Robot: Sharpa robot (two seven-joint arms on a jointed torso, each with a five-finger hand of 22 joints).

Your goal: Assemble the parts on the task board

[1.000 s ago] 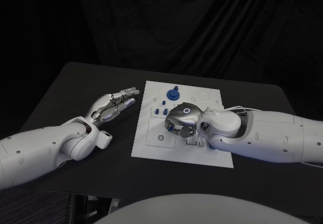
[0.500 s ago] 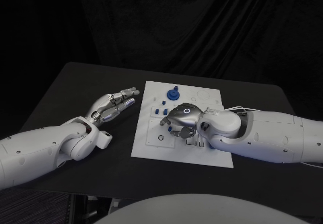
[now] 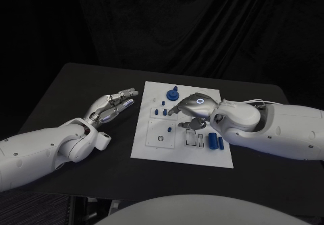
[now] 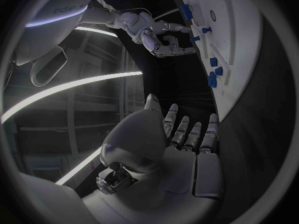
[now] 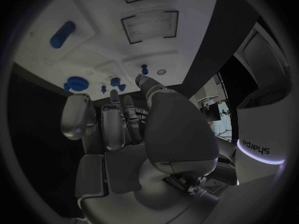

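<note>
Since a second ago the right hand has moved sideways over the task board, fingers curled, apparently holding nothing. Two blue parts lie uncovered on it. Left hand spread over the worktop.

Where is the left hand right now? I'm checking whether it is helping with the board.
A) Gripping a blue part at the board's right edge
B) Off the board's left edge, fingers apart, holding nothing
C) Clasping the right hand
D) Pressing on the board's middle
B: the left hand lies over the black table beside the board, fingers spread and empty, while the right hand is over the board.
</note>
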